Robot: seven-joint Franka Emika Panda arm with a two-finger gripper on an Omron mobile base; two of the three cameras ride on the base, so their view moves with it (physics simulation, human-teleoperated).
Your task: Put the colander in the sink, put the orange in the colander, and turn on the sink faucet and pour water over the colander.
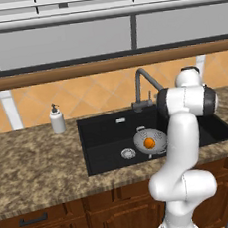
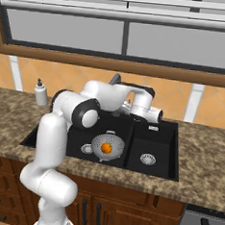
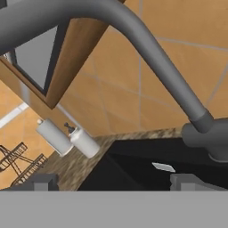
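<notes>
While the orange [image 1: 149,143] sits inside the colander [image 1: 150,141] in the sink's [image 1: 101,137] larger basin, near the centre of the left base view, the faucet [image 3: 147,58] sweeps across the hand view from upper left to right. The gripper [image 3: 113,180], at the bottom of that view, is spread wide and grasps nothing. A soap bottle [image 1: 57,119] stands upright on the surface [image 1: 36,165] at left.

black sink [image 1: 103,137], grey dotted colander [image 1: 156,137], orange fruit [image 1: 149,143]
</notes>
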